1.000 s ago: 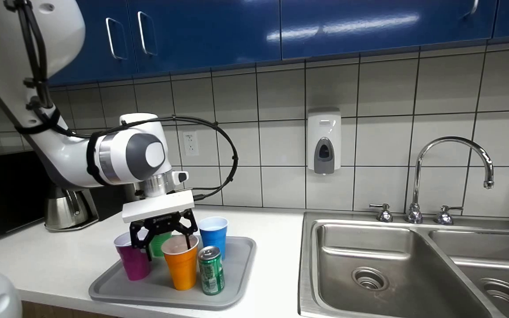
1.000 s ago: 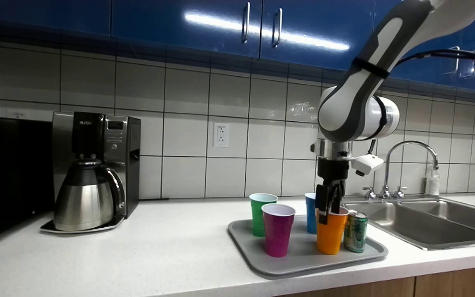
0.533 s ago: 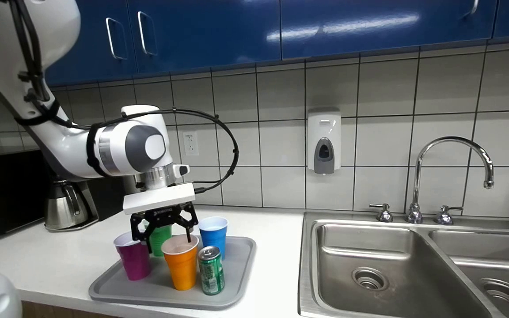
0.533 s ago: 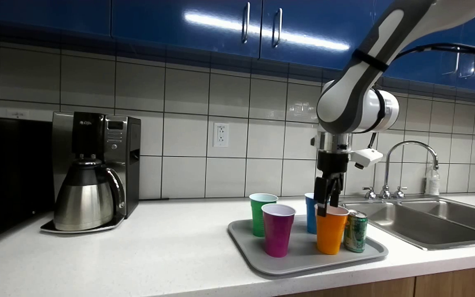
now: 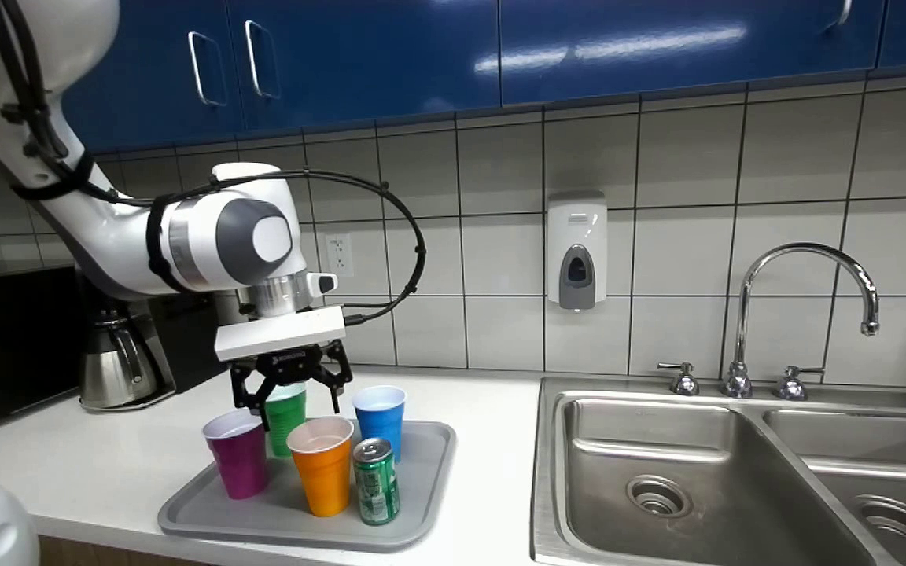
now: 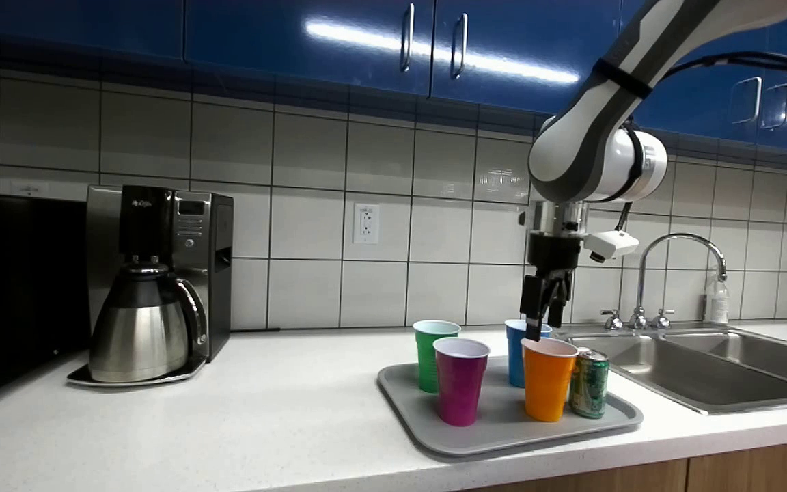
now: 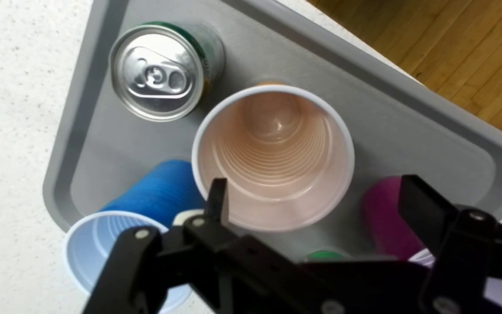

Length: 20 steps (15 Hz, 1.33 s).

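The Panda arm [image 5: 119,240] had just risen over the gray serving tray [image 5: 423,481]; its Robotiq gripper [image 5: 301,417], spread wide and empty, had drawn up from the orange plastic cup [image 5: 323,479]; that cup stood upright and unheld on the tray, between the purple plastic cup [image 5: 241,469] and the green soda can [image 5: 377,491]; script on the drip coffee maker [image 6: 190,256] was too small to read; the gripper's body showed "ROBOTIQ"; the can's label was illegible.

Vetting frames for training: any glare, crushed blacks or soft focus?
Both exterior views: white glare streaks on the blue cabinets; in an exterior view, the black appliance at the left edge loses most detail. Wrist view: highlights on the can lid; the gripper is dark and looks slightly soft, while ribs inside the orange cup read clearly.
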Motion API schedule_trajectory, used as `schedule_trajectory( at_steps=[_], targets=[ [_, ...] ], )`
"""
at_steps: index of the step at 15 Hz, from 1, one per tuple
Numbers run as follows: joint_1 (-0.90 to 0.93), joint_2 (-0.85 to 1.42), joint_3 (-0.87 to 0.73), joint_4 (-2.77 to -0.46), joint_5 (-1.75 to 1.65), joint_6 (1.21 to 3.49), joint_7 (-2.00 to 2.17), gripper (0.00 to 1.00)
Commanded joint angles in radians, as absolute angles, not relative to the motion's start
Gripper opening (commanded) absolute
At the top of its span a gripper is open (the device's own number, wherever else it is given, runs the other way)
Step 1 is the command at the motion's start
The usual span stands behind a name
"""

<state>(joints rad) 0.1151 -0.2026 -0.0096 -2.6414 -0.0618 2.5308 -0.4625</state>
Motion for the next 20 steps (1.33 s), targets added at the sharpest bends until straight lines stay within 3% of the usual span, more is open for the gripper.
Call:
schedule_trajectory(
  at_steps=[1,20],
  targets=[
    [0.113,-0.289,-0.020,-2.651,-0.041,2.464,-0.480,1.00],
    [0.122,-0.595,-0.052,-2.765,-0.055,2.319,-0.427,1.00]
  ],
)
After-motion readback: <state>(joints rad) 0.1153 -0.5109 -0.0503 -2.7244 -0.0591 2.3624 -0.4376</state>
